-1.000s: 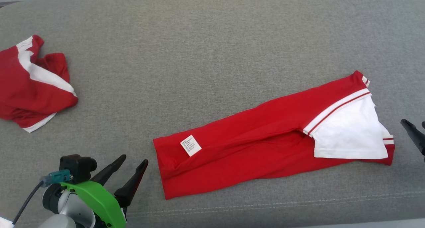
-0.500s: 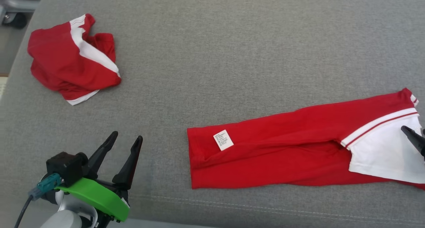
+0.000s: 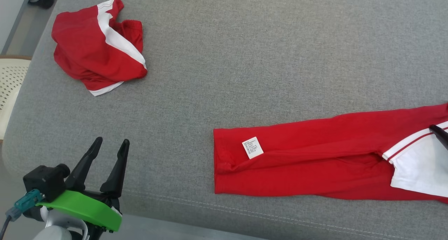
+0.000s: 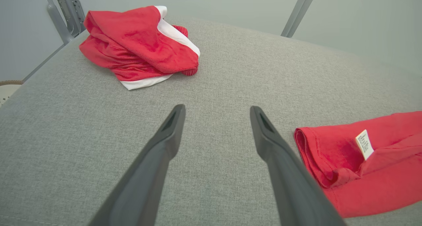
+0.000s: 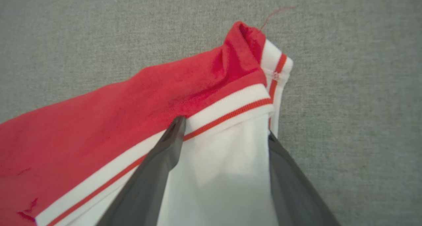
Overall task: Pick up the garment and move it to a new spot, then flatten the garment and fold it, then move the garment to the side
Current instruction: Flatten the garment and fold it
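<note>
— Since you've got the clearer view, where is the garment point(image 3: 315, 159) lying?

— Flat on the grey cushion point(image 3: 245, 58), folded into a long red strip towards the front edge. Its long axis runs across the robot's front, side to side, slanting a touch away from the robot towards its right.

— Which end points where?

— The plain red end, with a small white label point(image 3: 252, 147) showing, points to the robot's left. The end with the white panel point(image 3: 420, 170) and the striped band points right and runs off the edge of the head view.

— And the grippers?

— The left gripper point(image 3: 112, 140) is spread wide with nothing in it, over bare cushion by the front edge, apart from the labelled end. The right gripper point(image 5: 225, 127) is just as wide. Its two fingers straddle the white panel, tips just beside the striped band point(image 5: 230, 104). It has pinched nothing, and I can't tell whether the tips touch the cloth.

— Anything else on there?

— A crumpled red-and-white piece point(image 3: 94, 47) at the far left corner, well apart from the strip.
</note>
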Robot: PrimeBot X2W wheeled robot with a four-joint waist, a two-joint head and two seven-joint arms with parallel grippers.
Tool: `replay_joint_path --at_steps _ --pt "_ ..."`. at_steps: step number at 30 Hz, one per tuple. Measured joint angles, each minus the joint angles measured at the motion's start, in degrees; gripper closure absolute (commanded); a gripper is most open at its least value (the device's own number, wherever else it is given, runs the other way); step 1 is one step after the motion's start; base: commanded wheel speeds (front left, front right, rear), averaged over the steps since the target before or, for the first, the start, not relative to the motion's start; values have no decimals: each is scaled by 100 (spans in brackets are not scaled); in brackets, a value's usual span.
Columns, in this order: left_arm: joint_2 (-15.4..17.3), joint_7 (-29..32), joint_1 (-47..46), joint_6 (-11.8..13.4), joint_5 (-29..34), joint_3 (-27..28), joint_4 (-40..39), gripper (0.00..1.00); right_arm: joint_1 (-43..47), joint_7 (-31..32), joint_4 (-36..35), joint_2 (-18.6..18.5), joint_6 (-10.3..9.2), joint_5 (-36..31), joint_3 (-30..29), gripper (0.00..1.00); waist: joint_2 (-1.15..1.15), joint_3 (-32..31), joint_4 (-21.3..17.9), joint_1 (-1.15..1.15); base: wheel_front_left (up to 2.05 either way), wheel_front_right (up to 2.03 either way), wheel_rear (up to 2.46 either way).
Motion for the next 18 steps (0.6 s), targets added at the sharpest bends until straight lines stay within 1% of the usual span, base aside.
replay_joint_path --at_steps 5,18 --pt "-35 -36 139 11 0 183 -31 0 -118 107 15 7 36 -36 46 0 0 -1 -87 0 0 0 0" --pt "-130 -57 266 18 41 327 -200 0 -132 291 130 14 51 -12 74 0 0 -17 -396 0 0 0 0"
